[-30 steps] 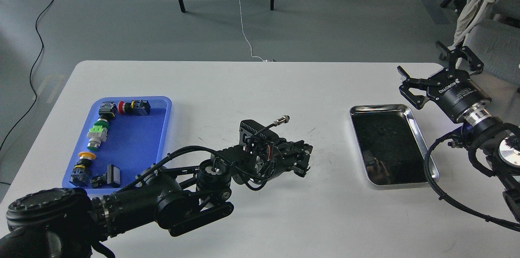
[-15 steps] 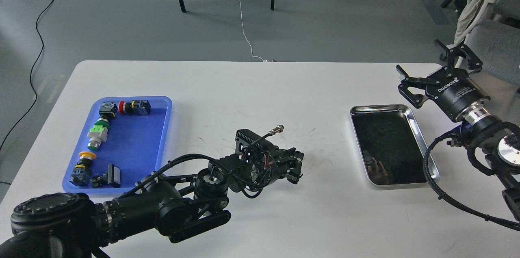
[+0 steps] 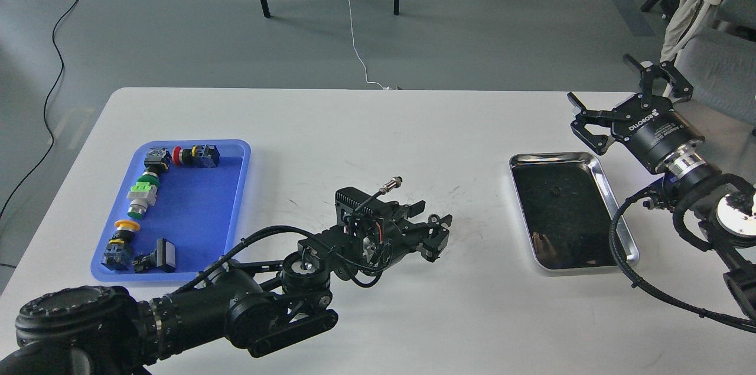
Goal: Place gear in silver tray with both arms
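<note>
A small dark gear [image 3: 433, 219] sits between the fingertips of my left gripper [image 3: 435, 226], which is wide open just above the white table, near the middle. The silver tray [image 3: 570, 156] lies to the right, well apart from the left gripper. A small dark spot [image 3: 554, 190] shows on its reflective bottom; I cannot tell what it is. My right gripper [image 3: 617, 97] is open and empty, held in the air beyond the tray's far right corner.
A blue plastic tray [image 3: 237, 186] at the left holds several push-button switches. The table's far edge [image 3: 378, 90] runs behind both trays. A chair with a pale cloth [image 3: 697, 3] stands at the far right.
My left gripper barely moved but opened wide; the small gear now shows between its fingertips. My right gripper shifted slightly up and away, still open.
</note>
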You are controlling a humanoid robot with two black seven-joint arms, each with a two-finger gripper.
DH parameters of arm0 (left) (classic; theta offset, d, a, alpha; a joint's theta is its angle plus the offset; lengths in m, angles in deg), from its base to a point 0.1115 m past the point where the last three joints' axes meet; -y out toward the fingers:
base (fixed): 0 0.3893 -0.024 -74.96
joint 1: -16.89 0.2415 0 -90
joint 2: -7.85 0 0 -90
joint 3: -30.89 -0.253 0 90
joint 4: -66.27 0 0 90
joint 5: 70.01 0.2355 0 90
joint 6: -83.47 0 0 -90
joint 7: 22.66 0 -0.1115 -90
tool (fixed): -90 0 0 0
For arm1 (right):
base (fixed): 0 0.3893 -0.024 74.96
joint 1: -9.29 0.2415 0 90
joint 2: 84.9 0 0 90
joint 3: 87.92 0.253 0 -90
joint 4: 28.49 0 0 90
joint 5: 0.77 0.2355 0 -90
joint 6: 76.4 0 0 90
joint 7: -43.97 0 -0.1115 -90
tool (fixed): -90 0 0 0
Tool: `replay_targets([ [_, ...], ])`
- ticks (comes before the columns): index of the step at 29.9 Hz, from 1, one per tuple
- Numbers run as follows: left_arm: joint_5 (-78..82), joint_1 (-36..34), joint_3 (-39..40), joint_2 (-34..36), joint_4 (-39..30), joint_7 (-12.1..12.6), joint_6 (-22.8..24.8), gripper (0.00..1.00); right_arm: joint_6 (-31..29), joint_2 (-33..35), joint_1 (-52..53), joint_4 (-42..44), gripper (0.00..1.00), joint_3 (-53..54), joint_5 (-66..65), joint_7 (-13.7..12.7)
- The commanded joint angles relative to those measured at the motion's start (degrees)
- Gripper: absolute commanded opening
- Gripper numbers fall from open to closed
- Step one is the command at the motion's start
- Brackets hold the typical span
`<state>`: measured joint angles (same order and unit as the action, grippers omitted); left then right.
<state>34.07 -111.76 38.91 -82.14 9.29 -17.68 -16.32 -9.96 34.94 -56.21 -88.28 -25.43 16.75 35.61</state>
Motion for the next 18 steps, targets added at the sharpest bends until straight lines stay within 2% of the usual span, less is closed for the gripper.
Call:
replay_targets([
  [1, -1.60, -0.29, 1.11, 0.00, -0.75, -0.59, -2.33, 0.98, 0.45, -0.05, 3.00, -0.32, 0.98, -1.58, -4.86, -0.25],
  [6, -7.03, -0.46, 13.83, 0.00, -0.85, -0.41, -3.12, 0.98, 2.47, 0.74, 11.34, -0.94, 0.98, -11.75, -9.00, -0.33],
  [12, -23.98, -1.78, 26.41, 0.00, -1.02, 0.47, -3.13, 0.98, 2.82, 3.20, 27.15, -1.11, 0.98, -35.03, -14.62, -0.51],
  [18, -44.80, -2.22, 33.97, 9.21, -1.19, 0.47, -4.88, 0.98, 3.44, 1.28, 43.68, -1.73, 0.98, -56.93, -15.59, -0.51],
])
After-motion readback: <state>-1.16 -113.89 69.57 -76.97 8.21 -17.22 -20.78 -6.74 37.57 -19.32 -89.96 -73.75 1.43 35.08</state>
